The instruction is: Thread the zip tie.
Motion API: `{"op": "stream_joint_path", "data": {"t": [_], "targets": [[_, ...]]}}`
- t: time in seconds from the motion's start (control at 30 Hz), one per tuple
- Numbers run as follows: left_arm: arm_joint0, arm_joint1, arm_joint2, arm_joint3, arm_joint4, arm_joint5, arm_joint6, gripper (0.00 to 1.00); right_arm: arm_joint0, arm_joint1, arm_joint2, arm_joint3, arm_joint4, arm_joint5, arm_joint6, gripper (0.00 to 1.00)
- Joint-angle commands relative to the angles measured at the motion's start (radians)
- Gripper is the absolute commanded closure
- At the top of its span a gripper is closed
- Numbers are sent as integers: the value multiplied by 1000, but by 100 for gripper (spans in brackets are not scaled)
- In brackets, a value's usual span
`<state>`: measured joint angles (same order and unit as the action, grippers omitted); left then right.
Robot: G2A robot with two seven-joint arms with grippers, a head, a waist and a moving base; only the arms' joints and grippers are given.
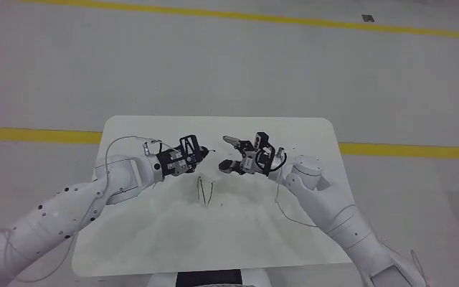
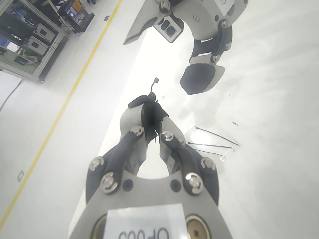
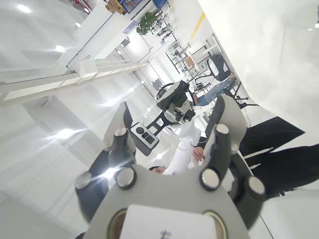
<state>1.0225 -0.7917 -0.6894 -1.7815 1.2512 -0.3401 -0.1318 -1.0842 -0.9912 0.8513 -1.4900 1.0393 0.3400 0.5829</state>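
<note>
In the left wrist view, my left gripper (image 2: 150, 108) is clamped tight on a black zip tie (image 2: 153, 85). The fingers (image 2: 169, 128) are pressed together around its strap. A short length curves out past the tips and ends in the small square head, which is held in the air above the white table (image 2: 261, 100). Facing me across a gap is my right gripper (image 2: 159, 65), jaws spread wide, one finger high and the other with its dark pad turned towards me. It touches nothing. Off to one side, three spare zip ties (image 2: 211, 146) lie flat and roughly side by side on a clear plate (image 2: 225, 155) on the tabletop, well apart from both grippers.

In the right wrist view, my right gripper (image 3: 174, 118) shows its two fingers (image 3: 228, 120) standing far apart, pointing up and away from the table.

From the top view, my left gripper (image 1: 203, 152) and right gripper (image 1: 228, 153) face each other tip to tip over the middle of the table (image 1: 143, 237), near one another but not touching. The left one is closed, with a dark speck of tie at its tip. The right one is open. The spare zip ties (image 1: 204, 190) lie on the table just nearer my body than the gap between the grippers. A yellow floor line (image 1: 43, 135) runs behind the table.
</note>
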Motion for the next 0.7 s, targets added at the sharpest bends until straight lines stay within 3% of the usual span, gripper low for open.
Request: {"op": "stream_joint_path", "data": {"t": [0.0, 0.33, 0.67], "targets": [[0, 0, 0, 0, 0, 0, 0, 100, 4, 7, -1, -3, 4, 0, -12, 69], [0, 0, 0, 0, 0, 0, 0, 100, 0, 29, -8, -41, 23, 0, -27, 70], [0, 0, 0, 0, 0, 0, 0, 100, 3, 31, -31, -67, 35, 0, -29, 75]]}}
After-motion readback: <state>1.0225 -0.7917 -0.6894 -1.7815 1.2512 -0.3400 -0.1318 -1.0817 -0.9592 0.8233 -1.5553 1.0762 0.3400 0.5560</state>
